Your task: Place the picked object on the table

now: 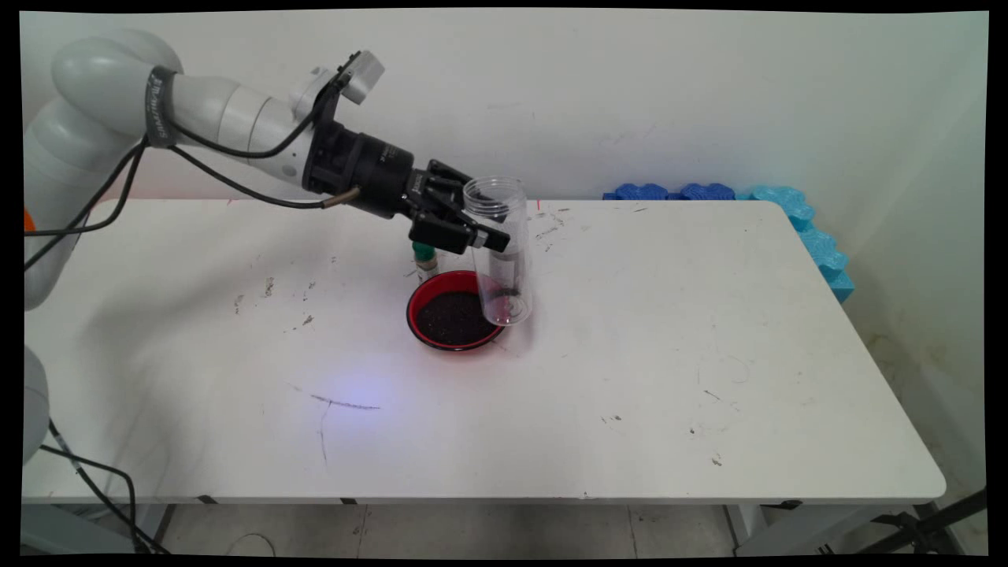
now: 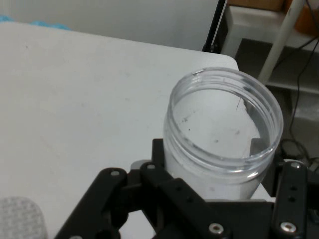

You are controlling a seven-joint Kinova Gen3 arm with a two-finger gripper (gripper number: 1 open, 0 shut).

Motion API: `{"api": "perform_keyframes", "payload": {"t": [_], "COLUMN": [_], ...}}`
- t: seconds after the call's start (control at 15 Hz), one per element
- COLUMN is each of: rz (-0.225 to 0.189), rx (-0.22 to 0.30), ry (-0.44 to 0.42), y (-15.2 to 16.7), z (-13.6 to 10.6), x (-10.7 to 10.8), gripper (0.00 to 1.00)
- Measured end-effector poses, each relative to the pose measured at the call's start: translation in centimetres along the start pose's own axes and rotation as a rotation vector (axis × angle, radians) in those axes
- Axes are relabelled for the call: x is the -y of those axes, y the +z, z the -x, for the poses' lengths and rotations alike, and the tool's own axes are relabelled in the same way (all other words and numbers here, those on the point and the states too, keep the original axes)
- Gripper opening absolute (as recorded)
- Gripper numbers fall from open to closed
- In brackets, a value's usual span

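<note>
Gripper (image 1: 472, 228) clamps clear jar (image 1: 504, 252) | main only: red bowl (image 1: 453, 311) beneath

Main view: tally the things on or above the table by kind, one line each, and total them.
Clear plastic jar, held in the gripper: 1
Red bowl of dark grains: 1
Small green-capped bottle behind the bowl: 1
Total: 3

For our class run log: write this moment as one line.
gripper: shut on jar | jar: clear, upright, open-topped, lifted | beside: red bowl of dark grains | behind: small bottle
</note>
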Motion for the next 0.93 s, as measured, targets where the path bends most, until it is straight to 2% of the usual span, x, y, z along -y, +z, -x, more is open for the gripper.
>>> {"api": "perform_keyframes", "payload": {"t": [0.6,0.93], "rz": [-0.006,-0.002], "rx": [0.020,0.022], "ry": [0.167,0.170], "y": [1.5,3.0], "z": [-2.4,-2.7], "x": [-2.0,-3.2], "gripper": [0.00,0.00]}}
